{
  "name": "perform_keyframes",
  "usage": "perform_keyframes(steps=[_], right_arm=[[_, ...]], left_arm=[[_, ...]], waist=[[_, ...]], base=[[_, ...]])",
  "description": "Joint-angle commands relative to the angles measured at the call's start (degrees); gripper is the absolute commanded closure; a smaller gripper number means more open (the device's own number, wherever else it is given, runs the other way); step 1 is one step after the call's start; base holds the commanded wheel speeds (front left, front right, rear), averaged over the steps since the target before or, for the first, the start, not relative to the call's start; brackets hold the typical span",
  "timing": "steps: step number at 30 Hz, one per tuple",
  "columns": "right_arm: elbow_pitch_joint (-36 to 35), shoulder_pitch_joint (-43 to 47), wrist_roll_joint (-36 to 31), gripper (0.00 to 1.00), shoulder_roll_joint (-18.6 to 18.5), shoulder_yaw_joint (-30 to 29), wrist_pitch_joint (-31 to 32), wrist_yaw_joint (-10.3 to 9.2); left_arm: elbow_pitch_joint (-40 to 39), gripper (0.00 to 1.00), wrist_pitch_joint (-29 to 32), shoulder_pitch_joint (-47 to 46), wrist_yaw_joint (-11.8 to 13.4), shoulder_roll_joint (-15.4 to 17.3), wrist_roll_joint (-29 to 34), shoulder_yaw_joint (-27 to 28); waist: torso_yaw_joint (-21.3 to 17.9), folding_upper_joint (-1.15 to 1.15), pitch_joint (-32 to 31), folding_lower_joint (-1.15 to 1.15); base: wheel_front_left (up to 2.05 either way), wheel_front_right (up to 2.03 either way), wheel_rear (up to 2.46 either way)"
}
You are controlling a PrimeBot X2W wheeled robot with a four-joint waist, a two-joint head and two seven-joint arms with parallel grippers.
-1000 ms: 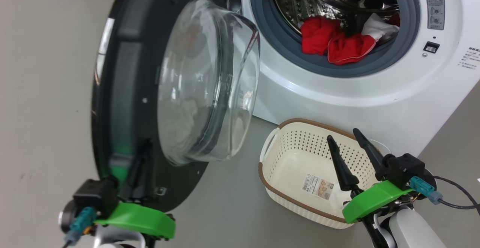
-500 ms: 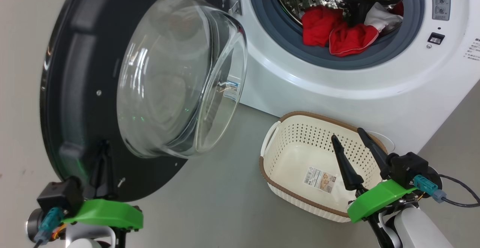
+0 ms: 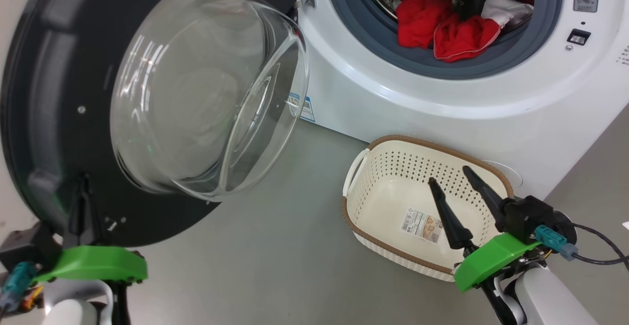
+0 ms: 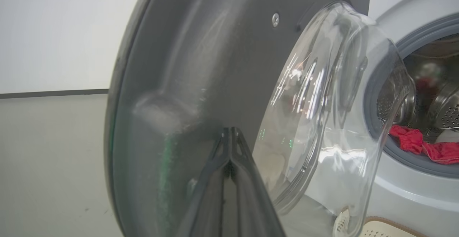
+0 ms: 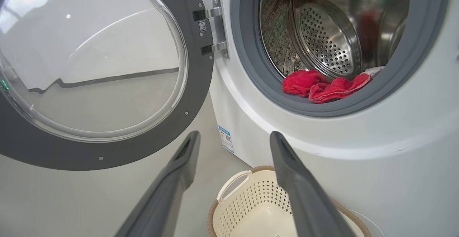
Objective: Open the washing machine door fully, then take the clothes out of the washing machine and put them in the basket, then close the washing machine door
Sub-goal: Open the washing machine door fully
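While the left gripper (image 4: 230, 131), fingers pressed together, seems to rest ungripped against the swung-out washing machine door (image 3: 49, 69), it could slip off; the right gripper (image 3: 449, 174) hangs spread above the basket (image 3: 393, 140).

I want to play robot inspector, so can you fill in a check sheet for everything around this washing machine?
Surface: smooth grey floor.
Job's things: washing machine door swung open; red clothes lie at the front of the washing machine drum; basket stands on the floor before the machine, nothing in it but a paper label on its bottom.
Clutter: nothing seen.
Grippers: left gripper shut, tips at the door's dark inner face; right gripper open, holding nothing, above the basket.
Cables: dark cable loops from the right wrist.
Surroundings: pale wall beyond the door; blue sticker on the machine's front.
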Motion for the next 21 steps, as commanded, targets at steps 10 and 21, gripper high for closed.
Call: perform_keyframes(steps=[10, 21], right_arm=[[-1.91, -2.35, -0.26, 0.00, -1.07, 2.71, 0.93, 0.28], [-2.09, -2.45, 0.21, 0.00, -2.25, 5.34, 1.92, 0.28]], left_arm=[[3.67, 1.00, -0.69, -5.51, -2.93, 2.53, 1.51, 8.78], [10.90, 1.00, -0.70, -10.76, -6.20, 1.54, 3.57, 13.96]], waist=[[-0.02, 0.00, 1.18, 0.00], [-0.21, 0.00, 1.66, 0.00]], base=[[0.00, 0.00, 0.00], [0.00, 0.00, 0.00]])
